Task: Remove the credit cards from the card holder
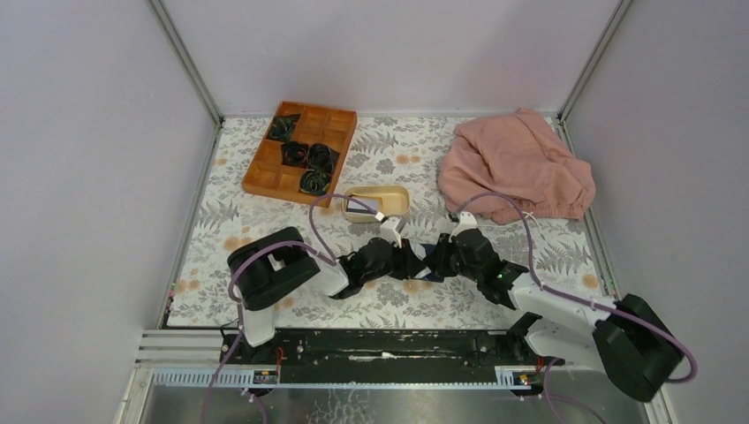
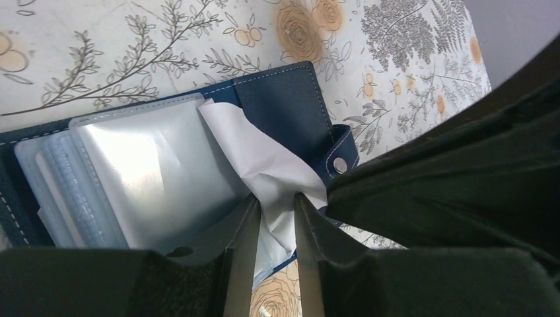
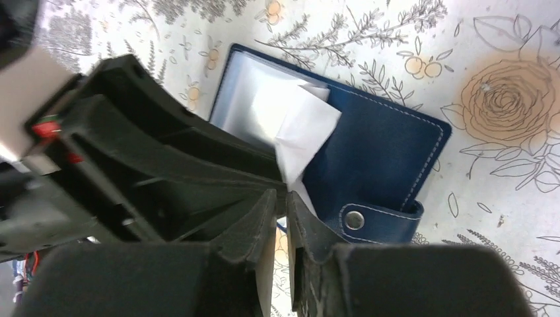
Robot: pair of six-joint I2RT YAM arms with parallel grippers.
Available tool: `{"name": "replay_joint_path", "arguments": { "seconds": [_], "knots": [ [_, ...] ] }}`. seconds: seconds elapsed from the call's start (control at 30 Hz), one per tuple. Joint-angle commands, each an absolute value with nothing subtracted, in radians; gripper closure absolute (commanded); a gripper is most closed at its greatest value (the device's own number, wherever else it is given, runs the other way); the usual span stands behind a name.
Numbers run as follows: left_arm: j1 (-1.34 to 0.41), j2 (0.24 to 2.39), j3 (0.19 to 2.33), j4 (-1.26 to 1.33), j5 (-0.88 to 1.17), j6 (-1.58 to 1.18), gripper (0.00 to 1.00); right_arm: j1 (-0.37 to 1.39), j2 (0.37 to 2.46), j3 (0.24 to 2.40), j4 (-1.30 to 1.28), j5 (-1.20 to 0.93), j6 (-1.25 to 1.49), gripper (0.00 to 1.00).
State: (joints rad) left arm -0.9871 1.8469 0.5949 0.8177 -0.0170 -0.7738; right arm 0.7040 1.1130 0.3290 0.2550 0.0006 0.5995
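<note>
Pinching creased thin white card point(image 2: 257, 152) with left claw point(image 2: 277, 201); right claw point(image 3: 282, 198) state: nearly closed; whether opening or closing, cannot tell. Risks tearing card or dragging navy-blue folding card holder point(image 3: 383, 145) along if pulled hard.

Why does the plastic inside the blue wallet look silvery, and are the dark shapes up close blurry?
Left wrist view: clear sleeves in the card holder catch glare, hiding their contents; the left gripper, near the lens, is soft. Right wrist view: the right gripper blurs likewise; the white card is sharp.
</note>
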Motion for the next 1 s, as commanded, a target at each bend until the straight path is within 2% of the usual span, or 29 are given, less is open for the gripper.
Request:
{"name": "replay_joint_path", "arguments": {
  "seconds": [0.0, 0.17, 0.6, 0.8, 0.97],
  "knots": [
    [-0.986, 1.911, 0.591, 0.777, 0.012, -0.785, 0.67, 0.704, 0.995, 0.364, 0.174, 0.021, 0.574, 0.82],
    [-0.986, 1.899, 0.581, 0.77, 0.005, -0.778, 0.68, 0.704, 0.952, 0.386, 0.163, 0.024, 0.559, 0.79],
    [-0.986, 1.713, 0.502, 0.78, 0.038, -0.718, 0.6, 0.688, 1.256, 0.389, 0.296, 0.017, 0.633, 0.79],
    [-0.982, 1.572, 0.454, 0.657, -0.087, -0.713, 0.59, 0.671, 1.244, 0.36, 0.281, 0.027, 0.648, 0.79],
    [-0.904, 1.564, 0.418, 0.635, -0.108, -0.779, 0.6, 0.662, 1.22, 0.337, 0.27, 0.026, 0.643, 0.79]
  ]
}}
